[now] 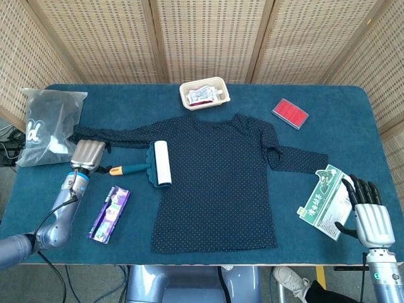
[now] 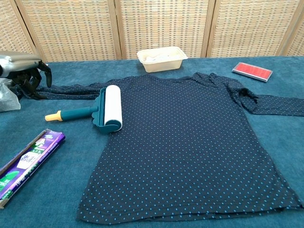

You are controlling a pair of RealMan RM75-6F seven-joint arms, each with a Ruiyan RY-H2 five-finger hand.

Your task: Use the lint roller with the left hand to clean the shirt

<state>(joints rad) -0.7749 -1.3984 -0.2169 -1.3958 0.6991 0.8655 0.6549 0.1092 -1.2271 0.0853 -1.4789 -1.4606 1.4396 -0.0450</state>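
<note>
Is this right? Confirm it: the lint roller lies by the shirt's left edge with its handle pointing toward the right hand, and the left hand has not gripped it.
Not quite. The lint roller lies by the shirt edge ungripped, but the head view shows its handle pointing toward the left hand, not the right hand.

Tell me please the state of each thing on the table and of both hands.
lint roller: lying on the shirt's edge, not held.
shirt: spread flat.
left hand: near the roller's handle, holding nothing.
right hand: open, beside the green card.
beige tray: upright, holding something.
purple pack: lying flat.
grey bag: lying flat.
red pad: lying flat.
</note>
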